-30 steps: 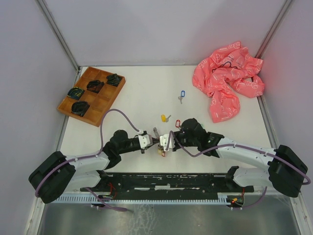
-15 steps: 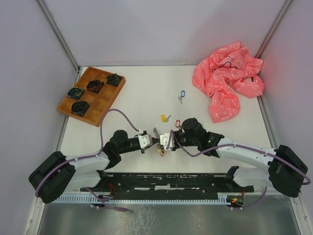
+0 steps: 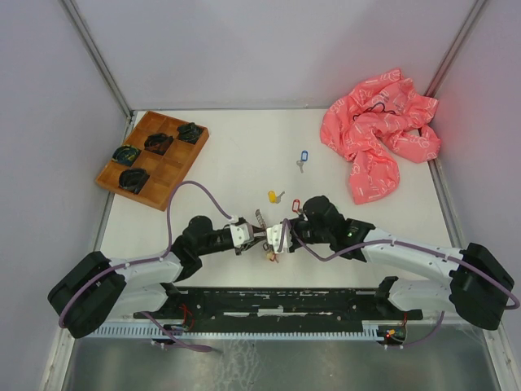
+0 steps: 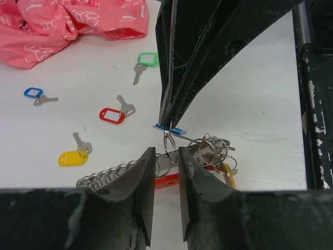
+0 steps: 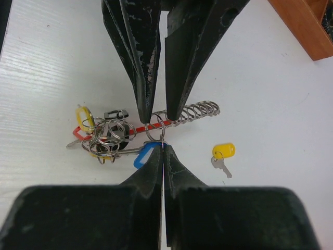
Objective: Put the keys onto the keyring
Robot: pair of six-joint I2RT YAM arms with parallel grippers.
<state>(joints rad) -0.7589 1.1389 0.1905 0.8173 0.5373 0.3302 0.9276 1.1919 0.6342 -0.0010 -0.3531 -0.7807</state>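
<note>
The keyring (image 4: pixel 210 151), a cluster of silver rings with a red strip and a wire coil (image 5: pixel 195 111), is held above the white table between both grippers. In the top view it is (image 3: pixel 270 252). My right gripper (image 5: pixel 163 148) is shut on the small ring of a blue-tagged key (image 5: pixel 143 155), right at the cluster. My left gripper (image 4: pixel 166 152) faces it tip to tip, jaws slightly apart, with one split ring (image 5: pixel 155 130) just off its tips. Loose keys lie beyond: yellow tag (image 4: pixel 73 157), red tag (image 4: pixel 112 115), blue tag (image 4: pixel 32 92), green tag (image 4: pixel 148 58).
A crumpled pink cloth (image 3: pixel 378 130) lies at the back right. A wooden compartment tray (image 3: pixel 167 175) with dark coiled items stands at the back left. Grey walls enclose the table on three sides.
Both grippers stay tip to tip over the keyring. The right gripper has risen very slightly. Jaw movement is too small to see from above.
</note>
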